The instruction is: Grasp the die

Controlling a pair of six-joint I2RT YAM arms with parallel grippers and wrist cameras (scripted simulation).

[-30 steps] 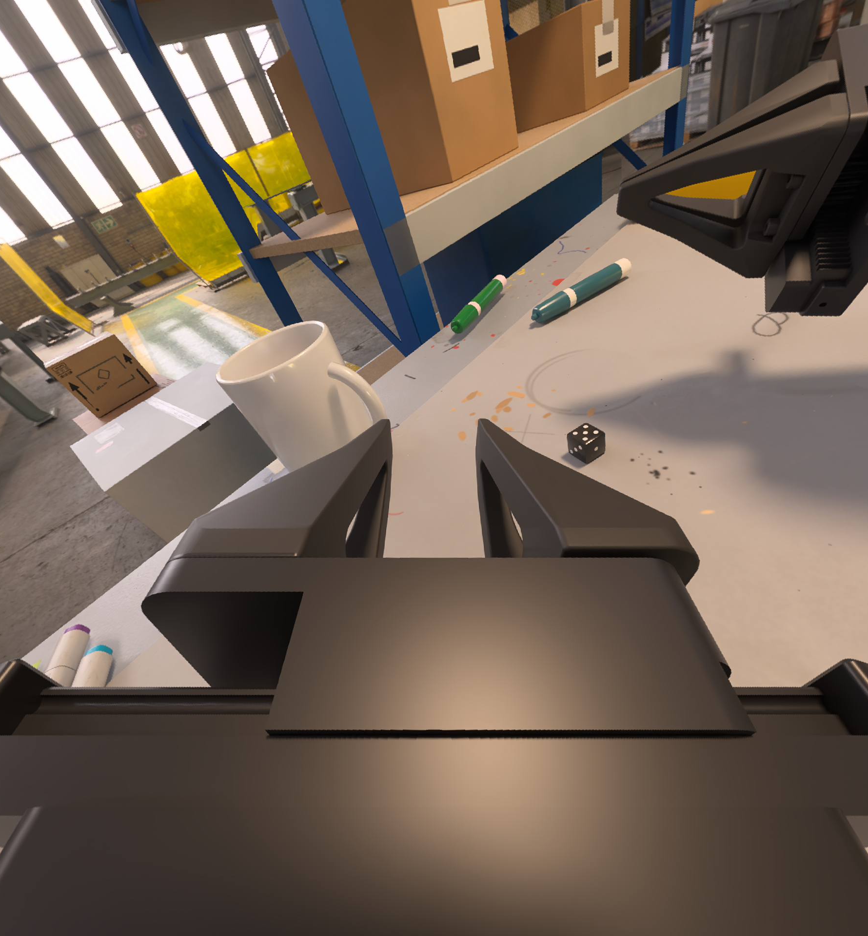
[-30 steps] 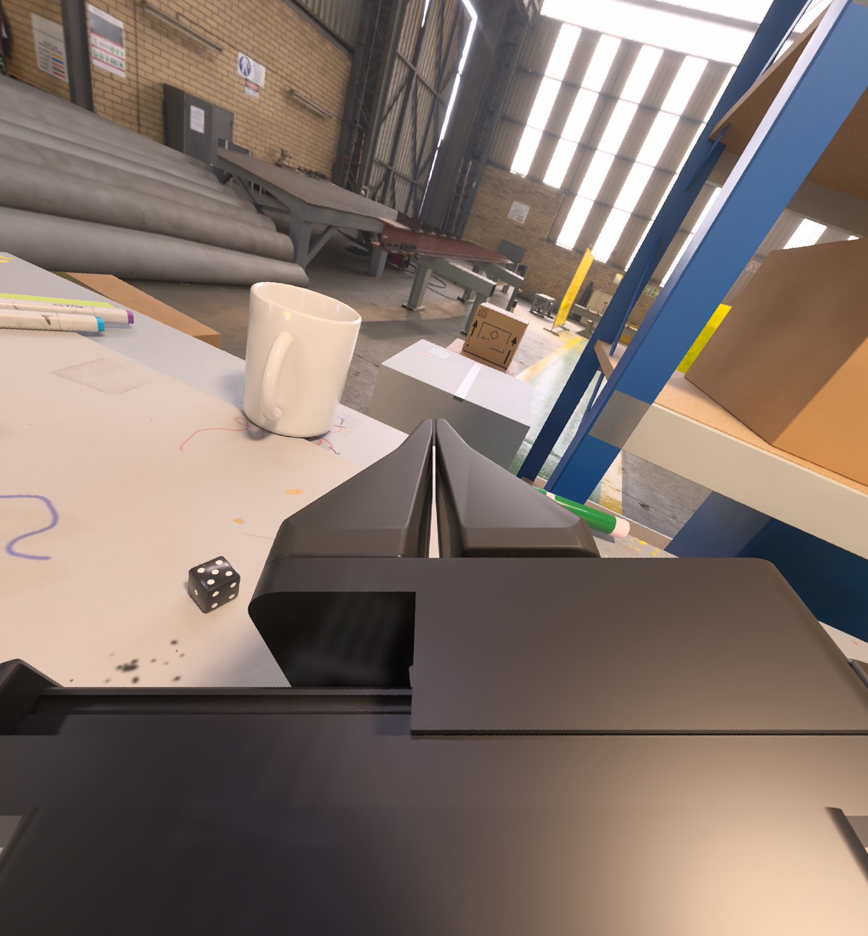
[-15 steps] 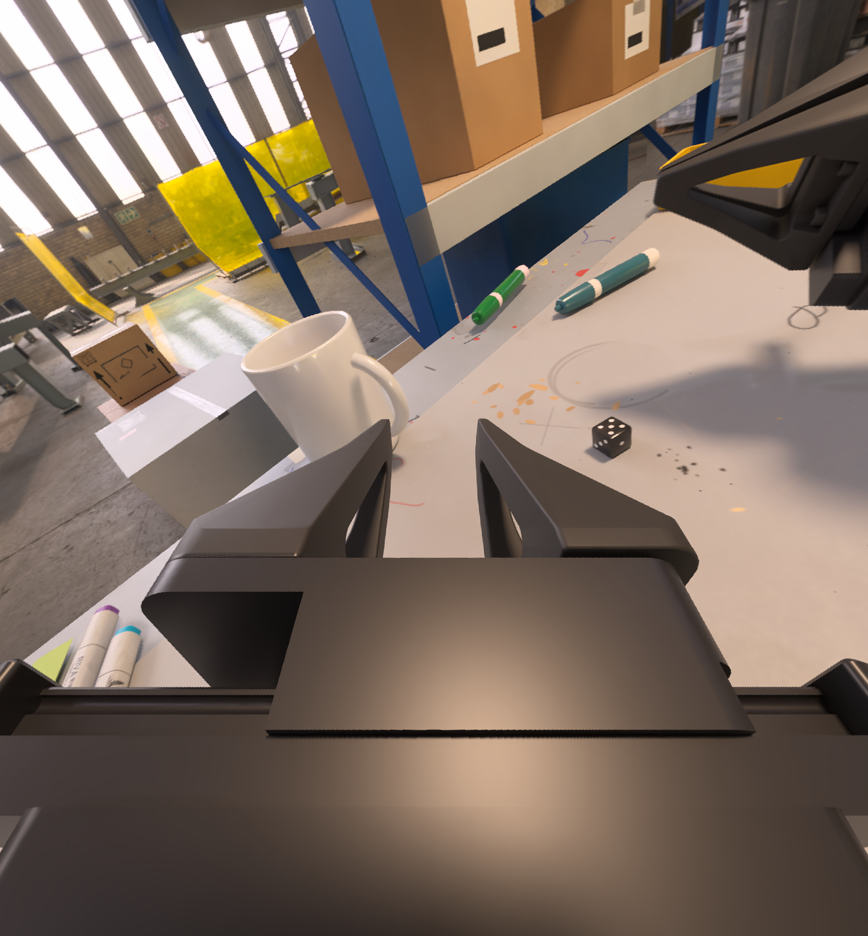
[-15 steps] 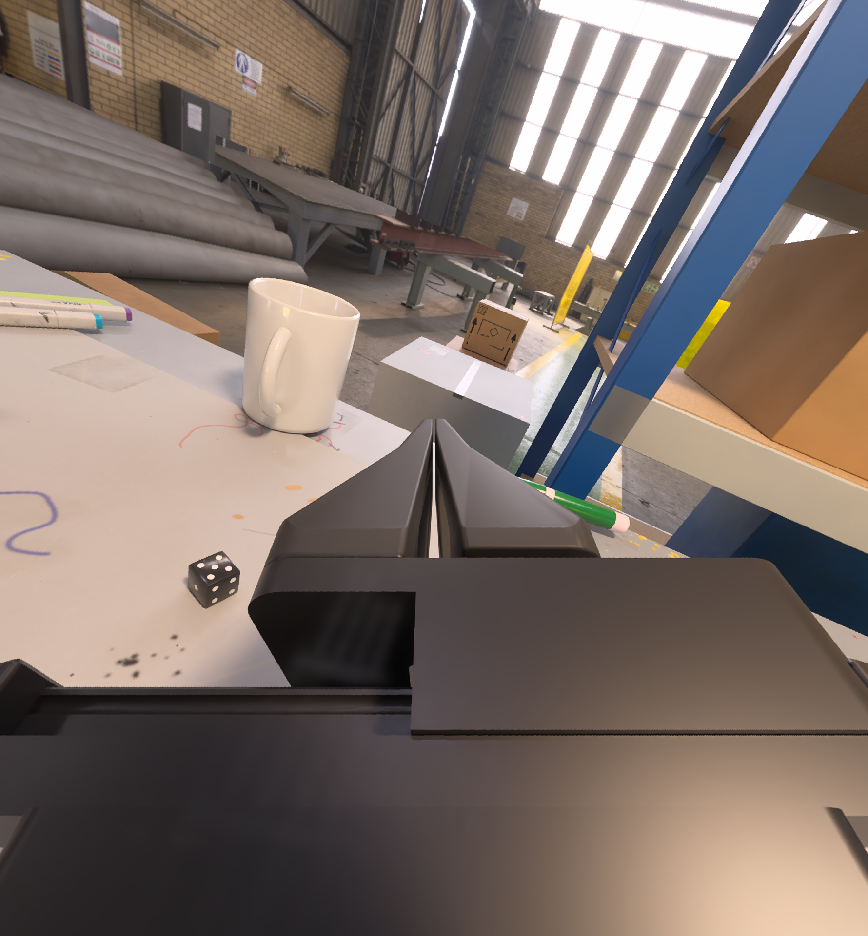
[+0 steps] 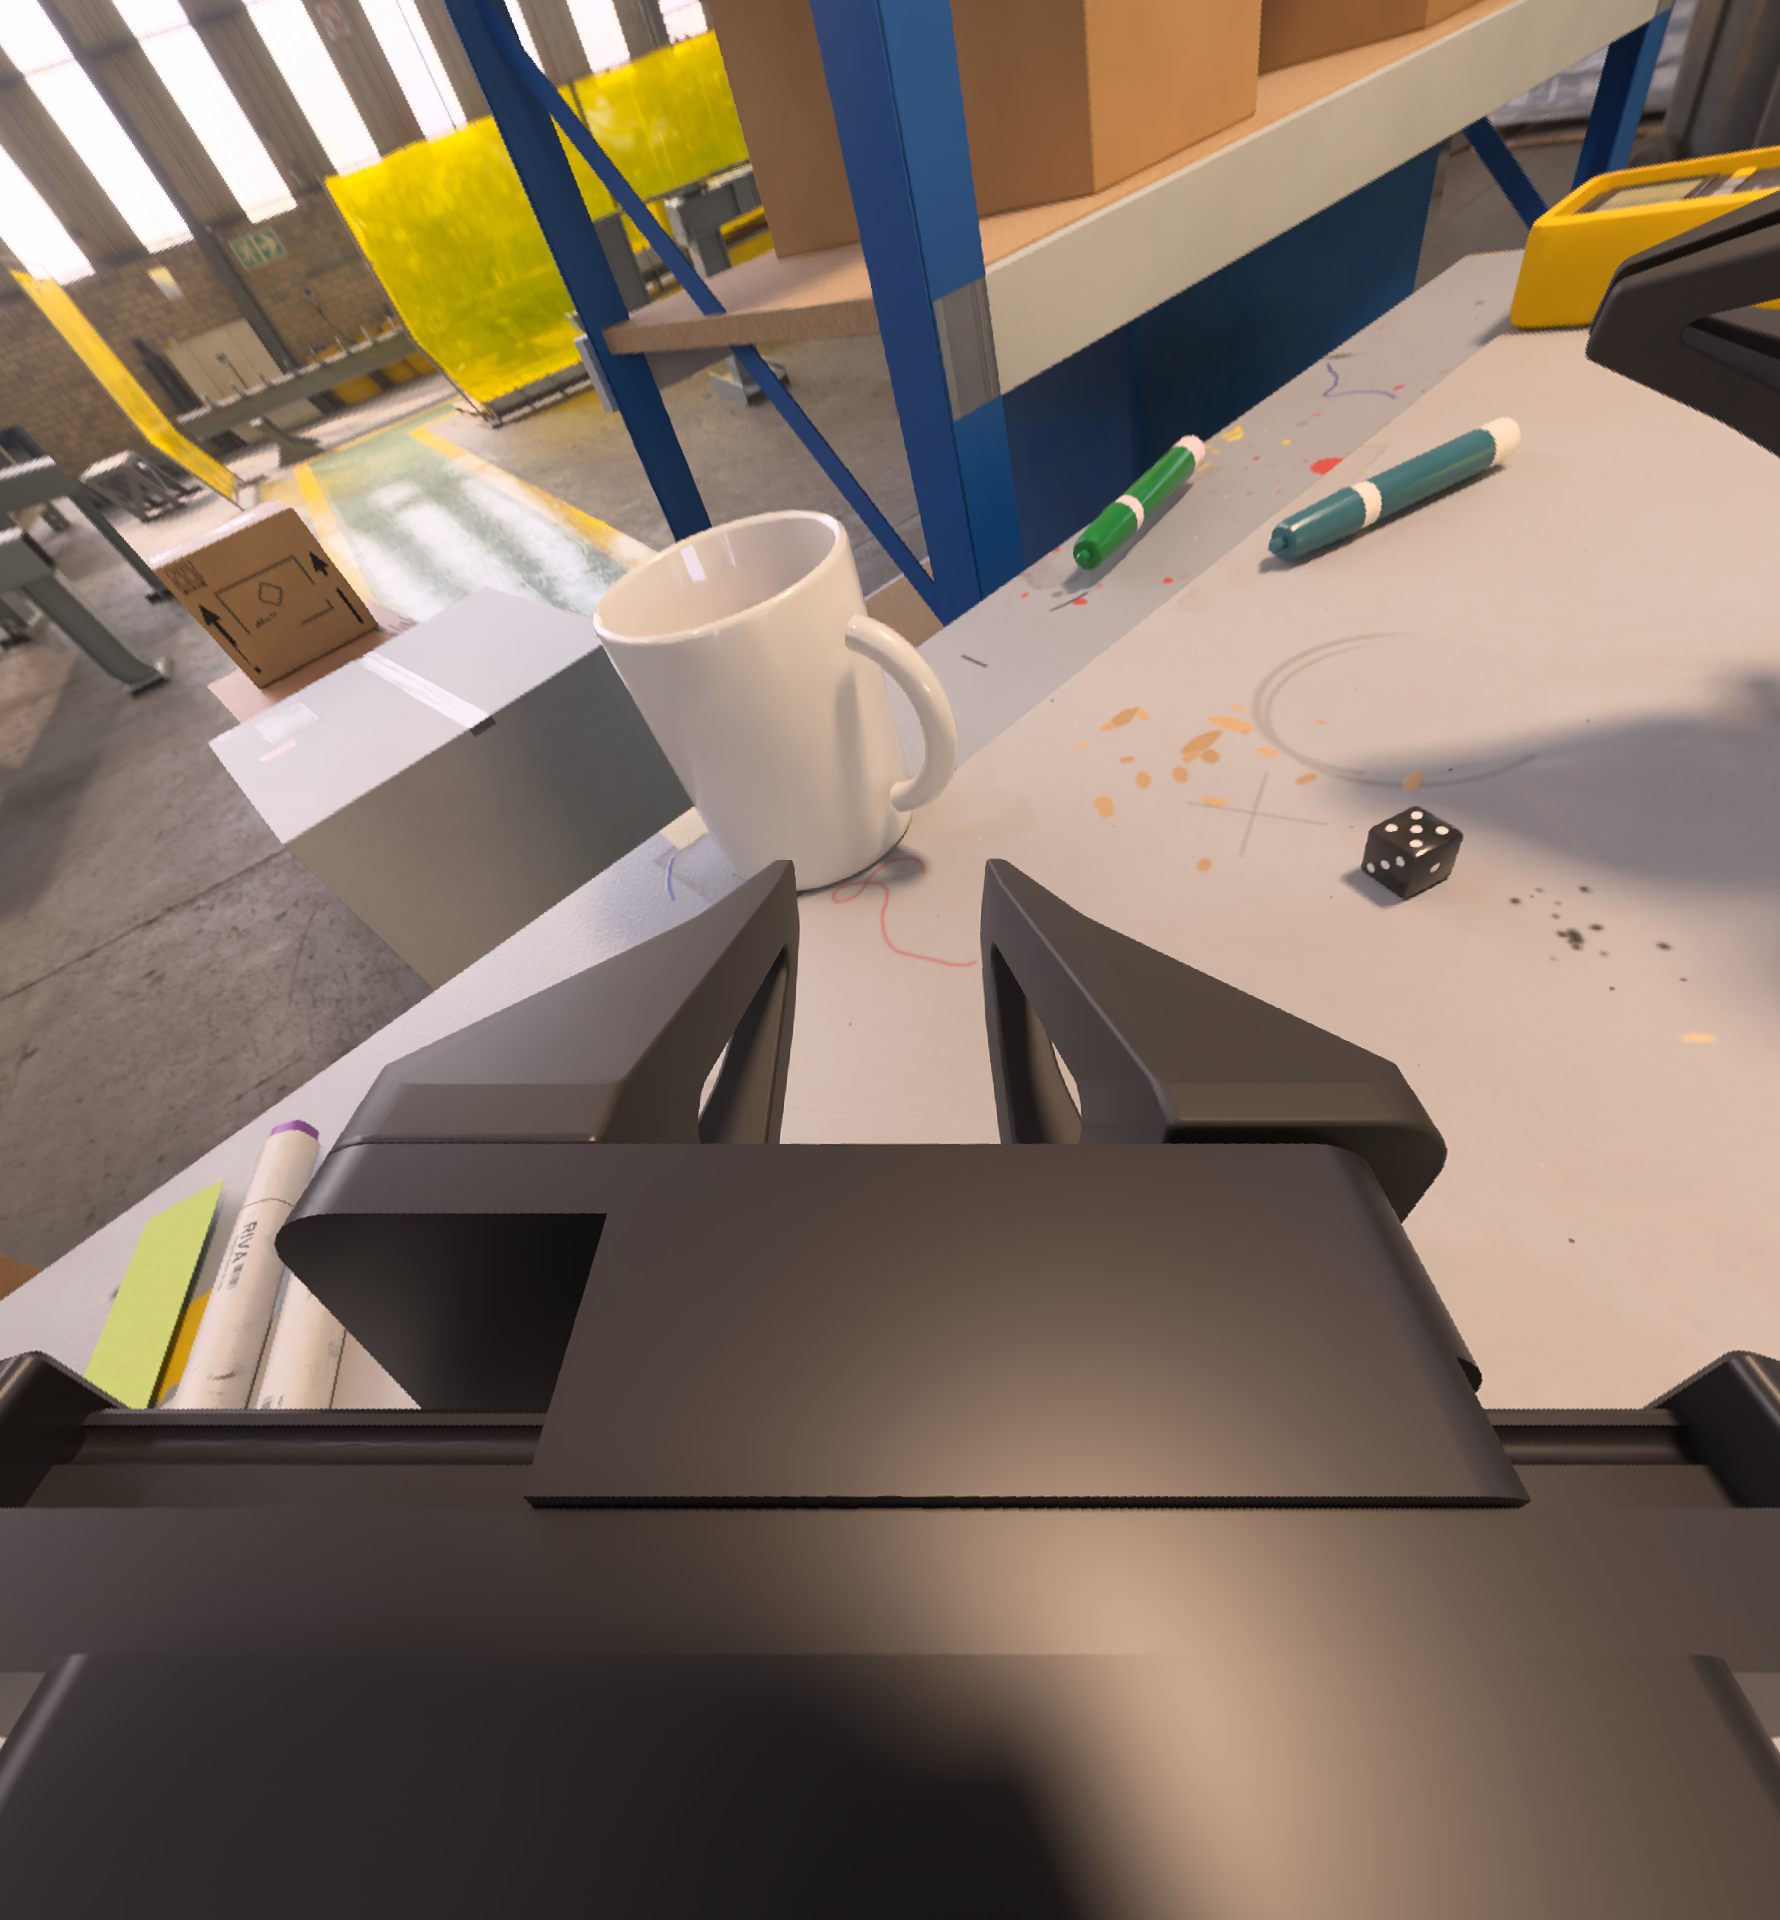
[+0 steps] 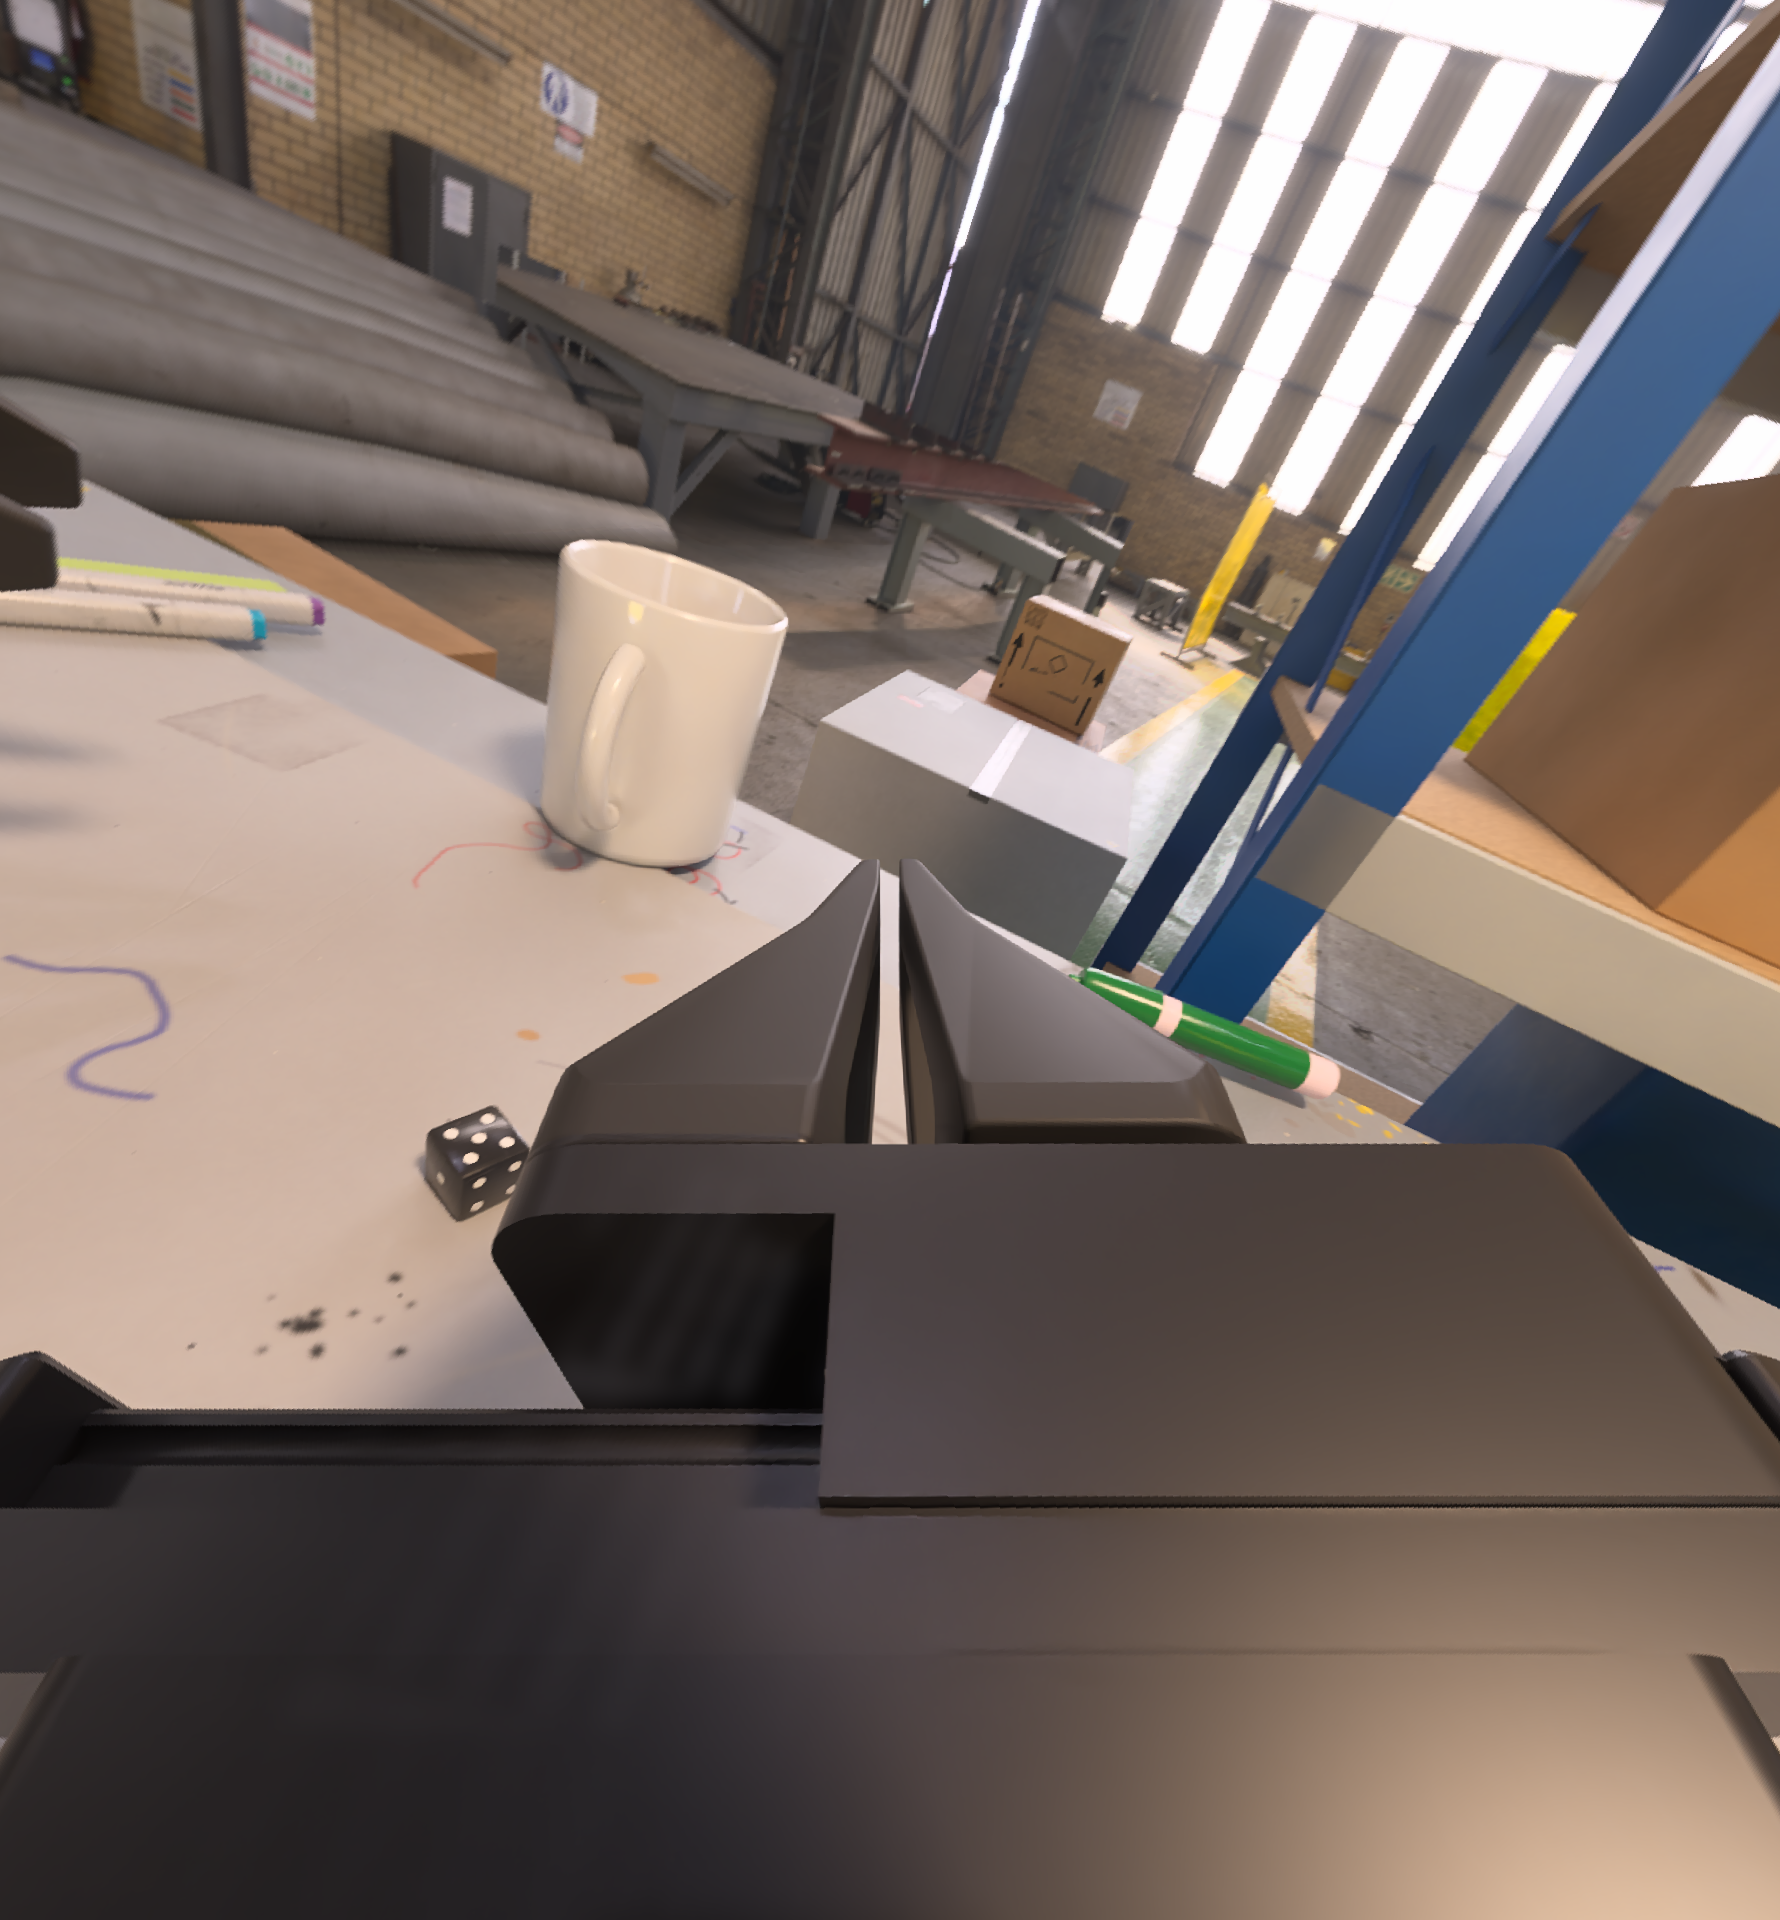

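A small black die (image 5: 1411, 852) with white pips lies on the grey table, ahead and to the right of my left gripper (image 5: 888, 883), which is open and empty. In the right wrist view the die (image 6: 474, 1161) lies to the left of my right gripper (image 6: 889, 878), close beside its body. The right gripper's fingers stand almost together with only a thin slit between them, holding nothing. Part of the right gripper (image 5: 1727, 343) shows at the far right of the left wrist view.
A white mug (image 5: 772, 701) stands near the table's far edge, just ahead of my left gripper. A green marker (image 5: 1135, 502) and a teal marker (image 5: 1390, 488) lie farther back. White markers (image 6: 138, 613) lie at the left. A yellow device (image 5: 1634, 239) and blue shelving (image 5: 927, 312) stand behind.
My left gripper has moved forward and turned left, so the mug and die sit farther right in its view. The right gripper has shifted slightly toward the die, starting to open slightly.
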